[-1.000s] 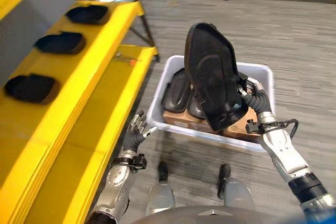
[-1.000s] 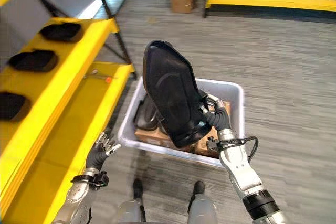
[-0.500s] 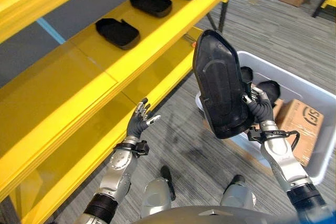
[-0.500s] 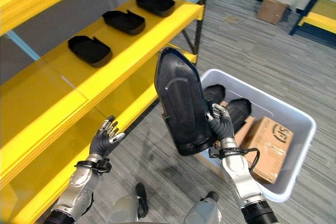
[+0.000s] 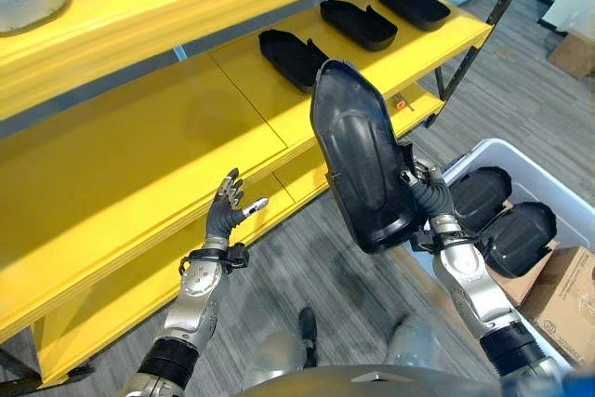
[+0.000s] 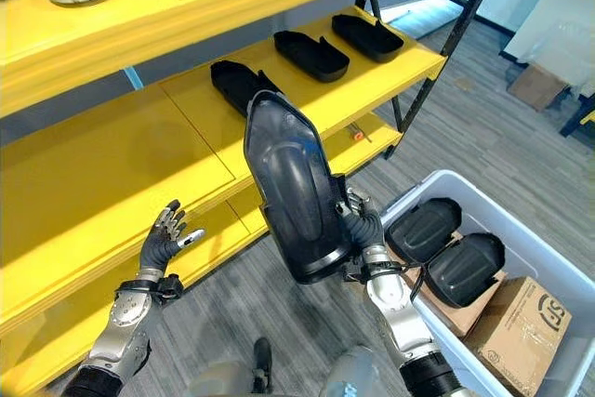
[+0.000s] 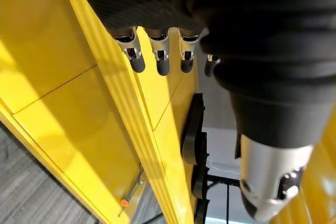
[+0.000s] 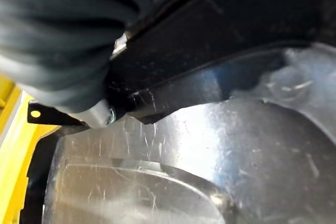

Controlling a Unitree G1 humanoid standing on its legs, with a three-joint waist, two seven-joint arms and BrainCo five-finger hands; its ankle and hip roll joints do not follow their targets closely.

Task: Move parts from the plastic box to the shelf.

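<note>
Black glossy part (image 5: 358, 160), now nearer shelf (image 5: 167, 146), upright, clamped in right robot hand (image 5: 423, 194).

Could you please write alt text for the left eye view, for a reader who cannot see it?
The robot's right hand holds a large black moulded plastic part upright before a yellow shelf bearing three similar parts. Its left hand hovers open near the shelf edge.

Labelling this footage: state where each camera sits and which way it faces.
Head eyes: looking down at the yellow shelf, both arms in view; the right robot hand grips a black part.
Left wrist: along the left robot hand, open, toward the shelf.
Right wrist: pressed against the black part.
Shared: shelf, part.
</note>
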